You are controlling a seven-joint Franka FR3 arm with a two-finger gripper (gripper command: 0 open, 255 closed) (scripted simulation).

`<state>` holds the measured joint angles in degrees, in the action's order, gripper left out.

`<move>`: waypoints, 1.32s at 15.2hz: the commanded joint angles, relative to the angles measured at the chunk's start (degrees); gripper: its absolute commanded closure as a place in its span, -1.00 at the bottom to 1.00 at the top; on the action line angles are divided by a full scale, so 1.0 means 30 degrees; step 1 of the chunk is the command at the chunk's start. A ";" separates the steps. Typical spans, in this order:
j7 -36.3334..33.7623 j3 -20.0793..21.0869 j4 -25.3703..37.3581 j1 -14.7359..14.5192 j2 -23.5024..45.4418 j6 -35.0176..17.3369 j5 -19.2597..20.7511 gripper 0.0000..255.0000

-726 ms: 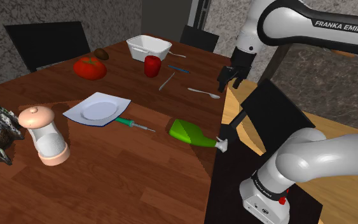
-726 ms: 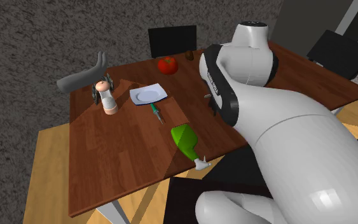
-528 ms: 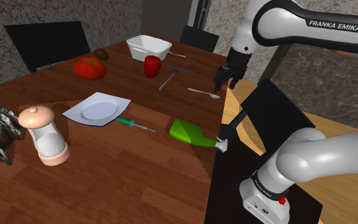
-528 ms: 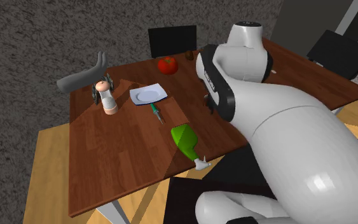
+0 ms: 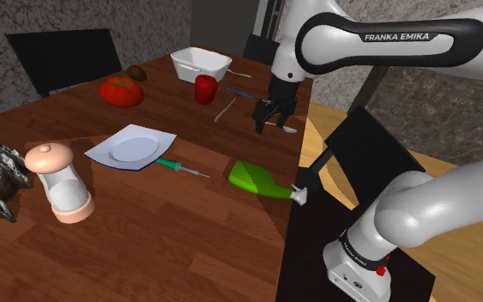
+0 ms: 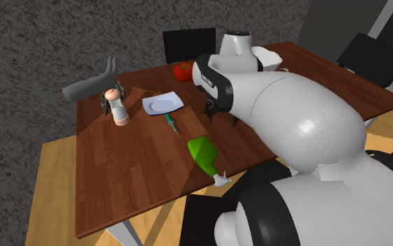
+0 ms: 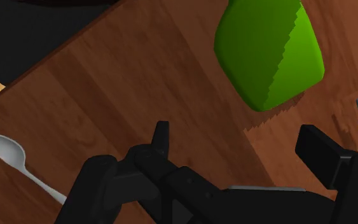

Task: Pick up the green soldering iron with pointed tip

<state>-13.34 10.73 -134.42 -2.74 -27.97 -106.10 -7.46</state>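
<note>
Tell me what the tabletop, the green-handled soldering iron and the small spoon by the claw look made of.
Brown tabletop: wood, with visible grain and a slight sheen. Green-handled soldering iron: the handle is a smooth matte green, likely plastic; its thin grey tip looks metal. Small pale grey spoon: smooth, probably metal, though the plain shading leaves it open.

Desk (image 5: 188,232): dark brown wood.
Centre, shoulder view: white plate (image 5: 133,147).
Plate's four o'clock: green-handled soldering iron (image 5: 179,166), then green drumstick (image 5: 259,179).
Twelve o'clock: tomato (image 5: 121,91).
Two o'clock: red bell pepper (image 5: 204,88).
Eight o'clock: shaker (image 5: 59,182).
</note>
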 commanded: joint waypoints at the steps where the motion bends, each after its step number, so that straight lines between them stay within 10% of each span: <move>1: -0.0475 0.0569 0.0563 -0.0286 0.1128 -0.0500 -0.0249 -1.00; 20: -0.4873 0.4137 0.9965 -0.2999 1.3822 -0.2986 0.1637 -1.00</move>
<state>-27.24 22.85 -106.47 -11.07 11.33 -115.01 -3.20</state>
